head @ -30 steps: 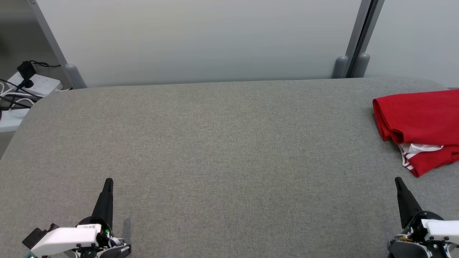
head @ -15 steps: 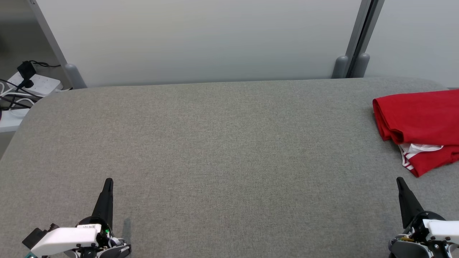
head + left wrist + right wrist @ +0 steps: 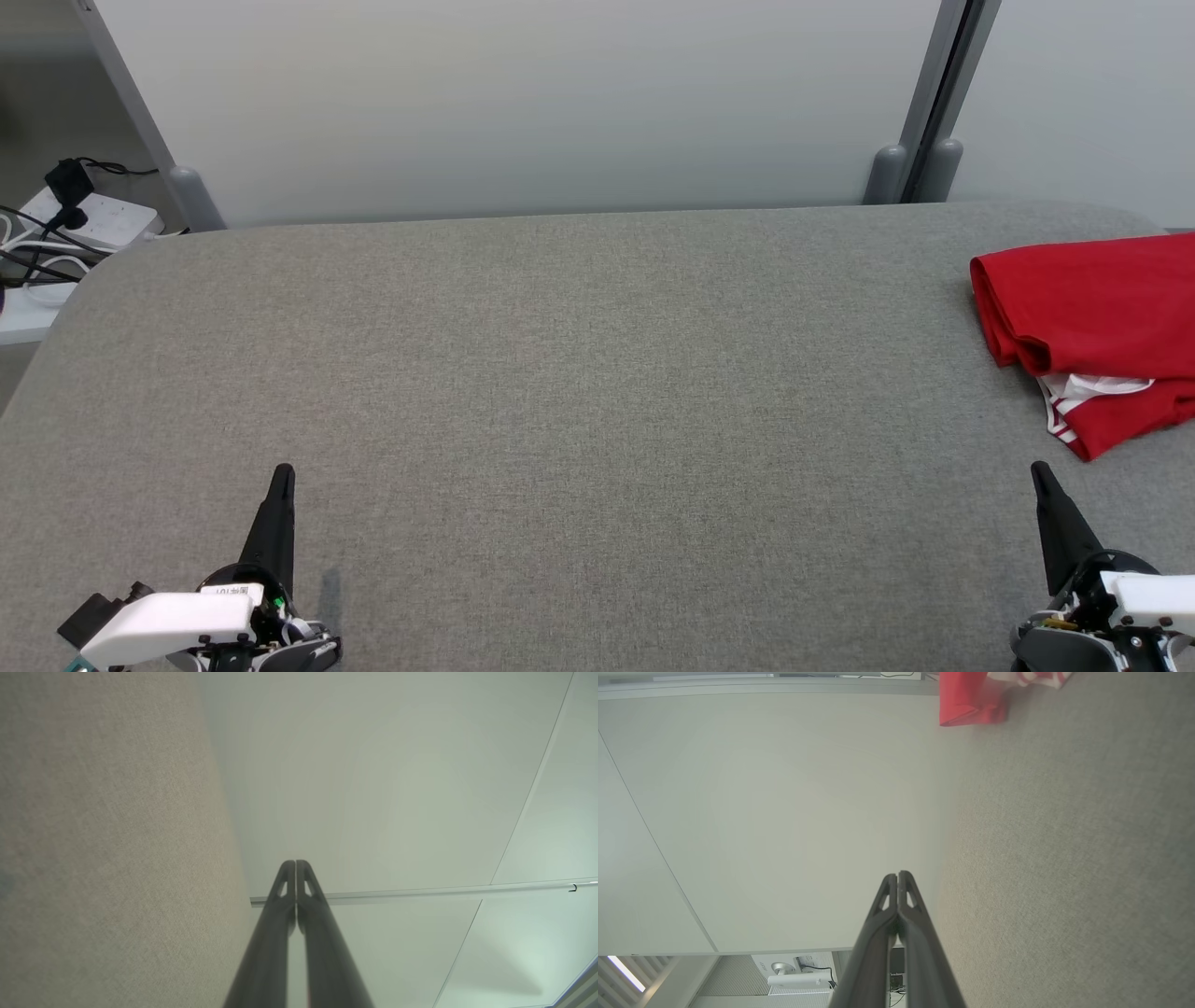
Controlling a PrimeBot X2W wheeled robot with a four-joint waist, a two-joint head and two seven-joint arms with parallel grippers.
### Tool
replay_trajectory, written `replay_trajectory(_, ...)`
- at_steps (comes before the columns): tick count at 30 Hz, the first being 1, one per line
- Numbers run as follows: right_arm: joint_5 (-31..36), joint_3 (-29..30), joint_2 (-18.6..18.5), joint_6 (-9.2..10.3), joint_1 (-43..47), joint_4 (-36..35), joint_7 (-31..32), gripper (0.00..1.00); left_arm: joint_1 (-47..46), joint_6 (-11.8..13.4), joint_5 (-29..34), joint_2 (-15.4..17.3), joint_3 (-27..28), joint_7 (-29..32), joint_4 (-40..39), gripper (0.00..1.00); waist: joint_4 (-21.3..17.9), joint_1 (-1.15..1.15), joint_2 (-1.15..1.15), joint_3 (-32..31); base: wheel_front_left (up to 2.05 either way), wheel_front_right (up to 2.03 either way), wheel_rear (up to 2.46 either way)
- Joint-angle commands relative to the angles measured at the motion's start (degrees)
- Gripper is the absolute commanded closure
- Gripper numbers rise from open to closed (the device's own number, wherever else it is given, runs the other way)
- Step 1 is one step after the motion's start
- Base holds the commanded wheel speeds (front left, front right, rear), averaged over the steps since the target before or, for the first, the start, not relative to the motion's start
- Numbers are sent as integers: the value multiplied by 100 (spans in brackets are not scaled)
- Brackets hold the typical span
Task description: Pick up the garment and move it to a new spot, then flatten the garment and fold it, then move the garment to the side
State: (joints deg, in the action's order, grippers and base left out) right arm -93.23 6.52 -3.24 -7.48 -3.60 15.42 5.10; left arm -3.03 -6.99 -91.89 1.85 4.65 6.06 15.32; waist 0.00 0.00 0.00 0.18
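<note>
The garment (image 3: 1092,327) is red with white striped trim and lies folded at the far right of the grey table (image 3: 579,373); its edge runs past the head view's right border. A corner of the garment (image 3: 971,700) also shows at the top of the right wrist view. My left gripper (image 3: 282,474) rests shut at the lower left, far from the garment. My right gripper (image 3: 1038,471) is shut at the lower right, a short way in front of the garment and apart from it. Both wrist views show the fingers pressed together, the left gripper (image 3: 295,863) and the right gripper (image 3: 897,875) alike, with nothing between them.
A pale partition wall (image 3: 523,103) with grey posts (image 3: 920,140) stands right behind the table. White power strips with dark cables (image 3: 56,233) lie on the floor beyond the table's left corner.
</note>
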Motion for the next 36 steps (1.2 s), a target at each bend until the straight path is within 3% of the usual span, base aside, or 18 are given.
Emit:
replay_trajectory(1, 15, -109, -44, -1, -248, -145, 51, 100, -316, -49, -28, 103, 186, 43, -127, 100, 0, 0, 0, 0, 0, 0, 0)
replay_trajectory(36, 51, -67, -15, -1, -252, -143, 85, 100, -316, -49, -29, 103, 186, 42, -127, 100, 0, 0, 0, 0, 0, 0, 0)
